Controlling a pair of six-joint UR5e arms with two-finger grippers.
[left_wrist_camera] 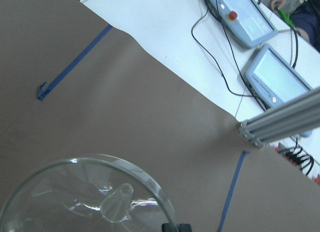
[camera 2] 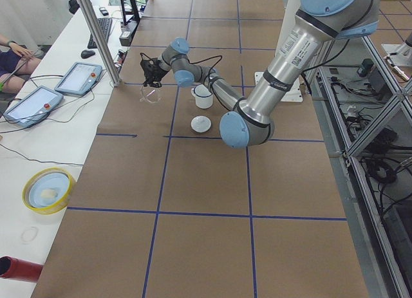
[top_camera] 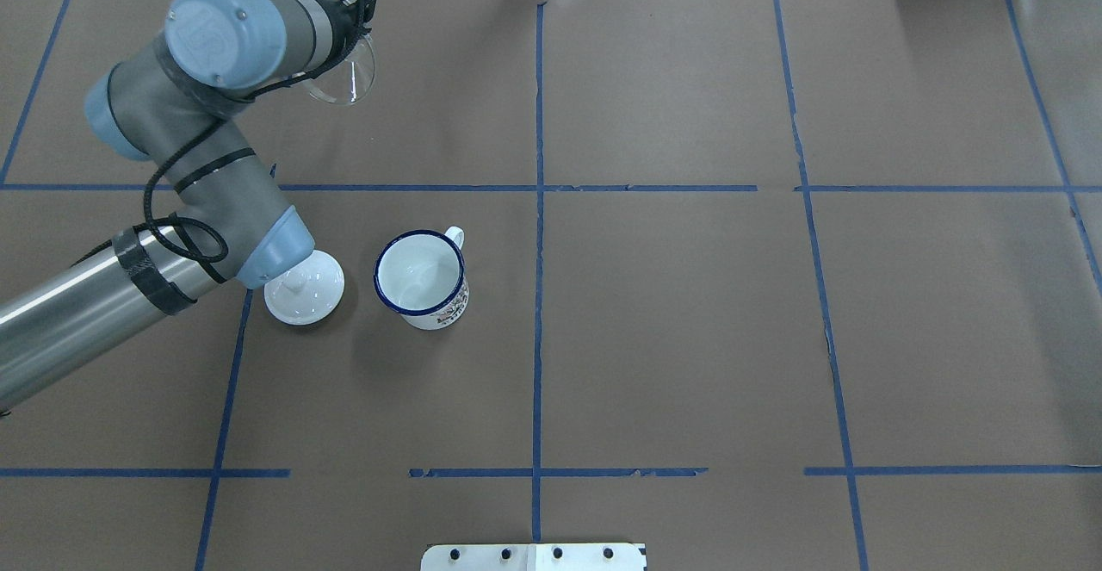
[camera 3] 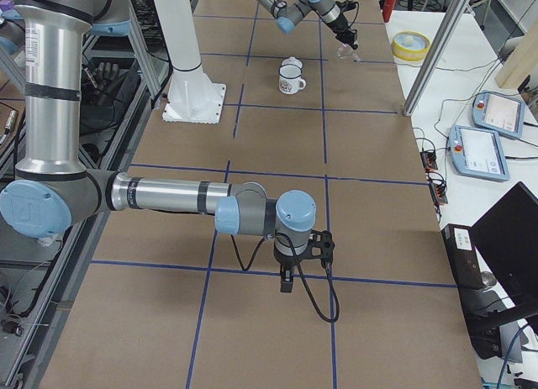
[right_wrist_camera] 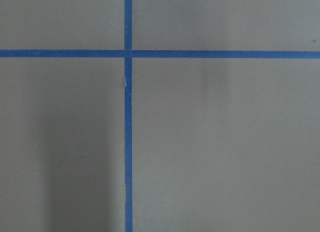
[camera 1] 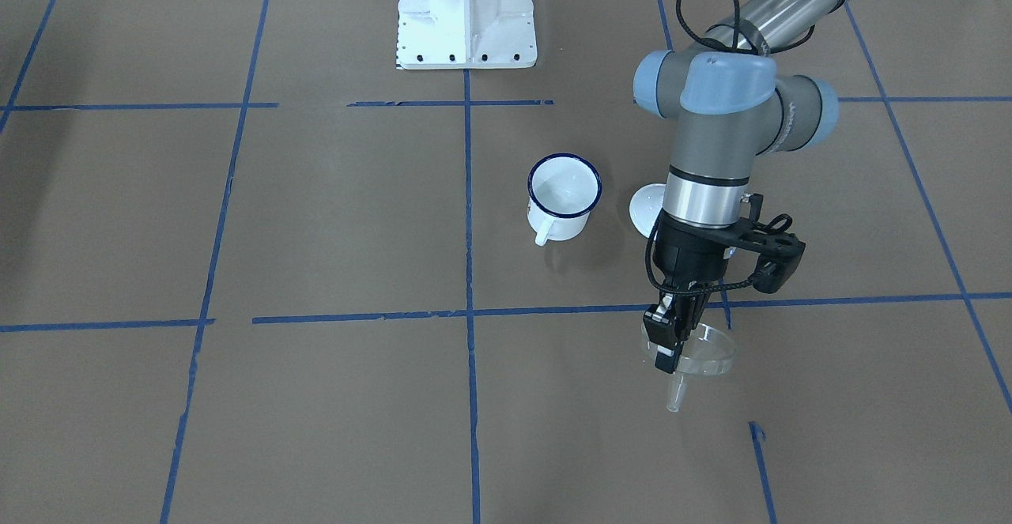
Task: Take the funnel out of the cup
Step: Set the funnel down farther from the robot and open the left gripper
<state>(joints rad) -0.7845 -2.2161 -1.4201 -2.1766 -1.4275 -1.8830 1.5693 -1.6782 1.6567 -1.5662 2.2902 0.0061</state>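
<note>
Nearest the operators' edge, pinched in the left gripper: the funnel, clear and glassy, a wide round cone tapering to a thin tube of a spout. Black fingers closed on the rim at one side, cone tilted slightly, spout aimed down at the table. Hanging above the surface, out of the cup and well apart from it. From the left wrist camera, the curved transparent rim and the spout's mouth, with matte brown paper beneath.

Further back, standing upright on the paper: the cup, white enamel, glossy inside, dark blue rim, white loop handle turned toward the operators. Nothing inside but white enamel. A small printed motif on its outer wall in the overhead view.

Just beside it, not touching: a round white lid with a small knob, half hidden behind the left wrist from the front.

Across the brown paper, a grid of blue tape, frayed in places.

Farthest back, a white bolted metal pedestal.

Off at the robot's right end, the right gripper, pointed down just above the paper; open or closed, impossible to tell.
</note>
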